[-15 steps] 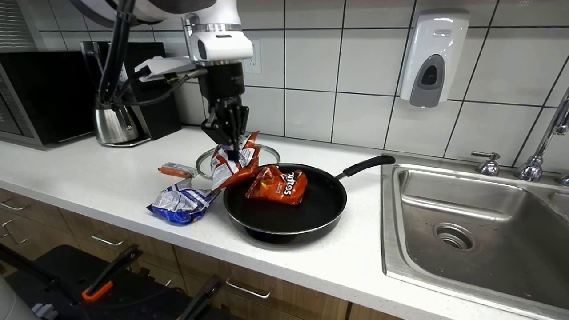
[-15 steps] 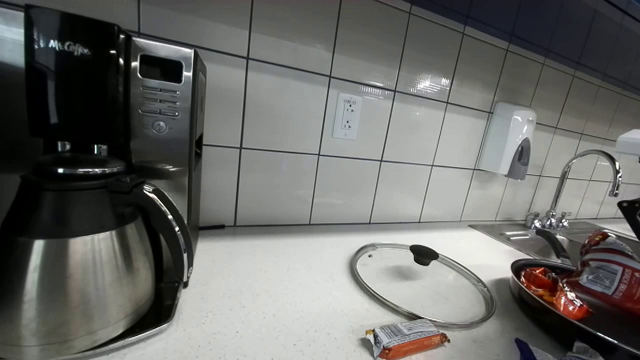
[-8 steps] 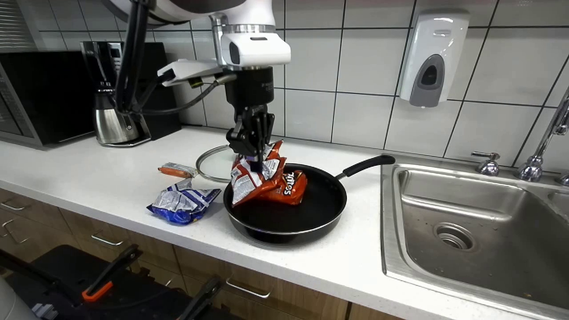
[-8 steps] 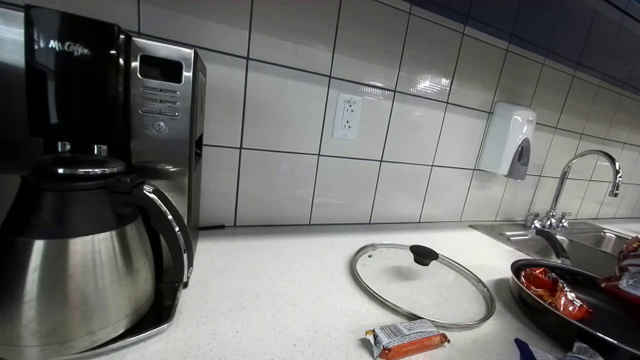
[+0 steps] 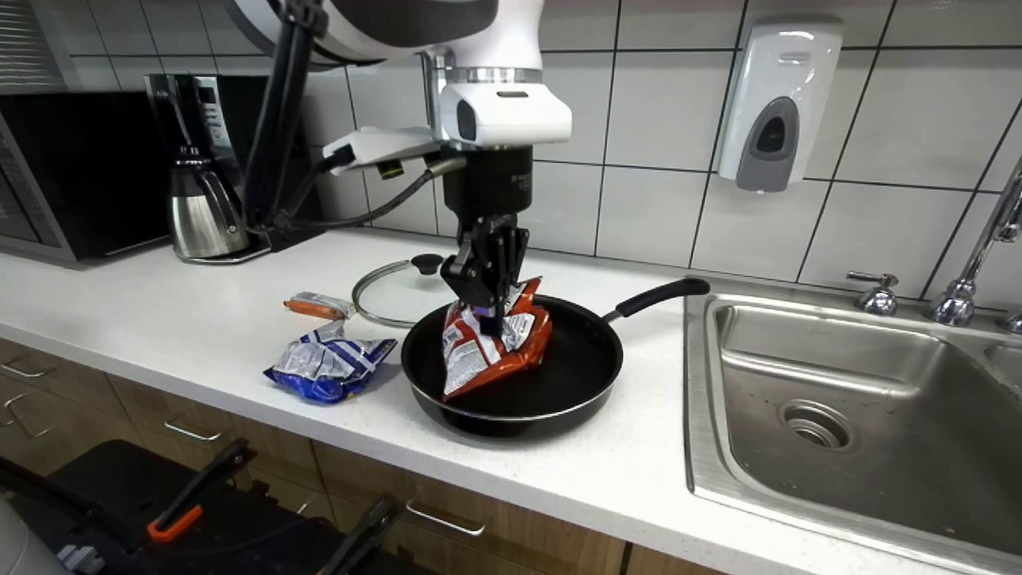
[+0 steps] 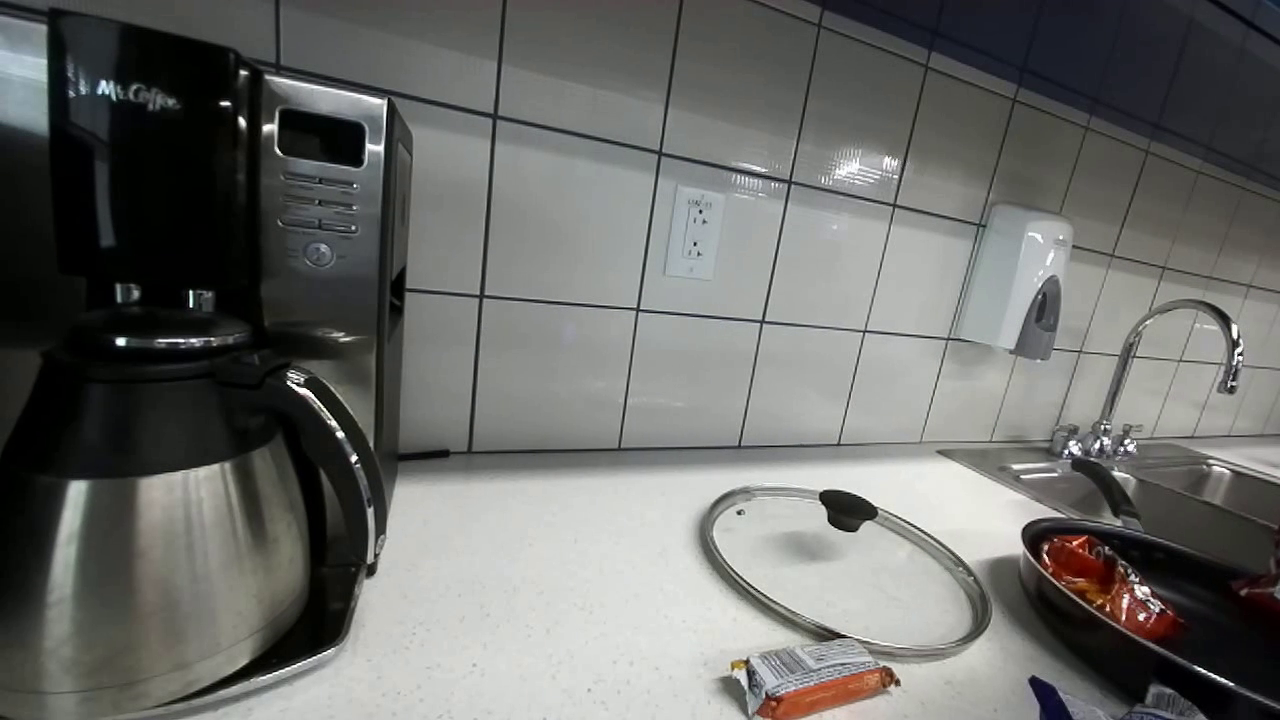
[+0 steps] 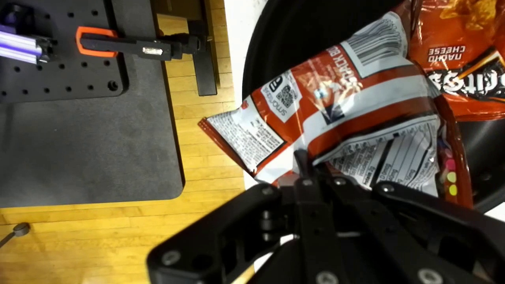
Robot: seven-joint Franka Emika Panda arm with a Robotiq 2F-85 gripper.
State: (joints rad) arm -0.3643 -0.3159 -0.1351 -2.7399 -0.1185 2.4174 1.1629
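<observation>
Tool (image 5: 491, 322), clamped on a red bag (image 7: 347, 102), over the pan (image 5: 584, 351). Doritos bag (image 7: 465, 71), in the pan. Blue bag (image 5: 327, 367), on the counter (image 5: 200, 311), just beside the pan.

Counter (image 5: 639, 447): white, faintly speckled, straight-edged.
Sink (image 5: 703, 399): steel, let into the counter.
Frying pan (image 5: 575, 375): black, stands flat on the counter, its handle (image 5: 663, 295) pointing toward the sink.
Glass lid (image 6: 845, 575): lies knob up on the counter, behind the pan and to the side away from the sink.
Small packet (image 6: 815, 680): orange and silver, lies just beside the lid; whether they touch is unclear.
Blue bag (image 5: 323, 367): blue and silver, lies crumpled near the packet, just beside the pan.
Coffee maker (image 6: 325, 240): stands upright, well apart from the pan.
Black appliance (image 5: 96, 168): stands beside the coffee maker.
</observation>
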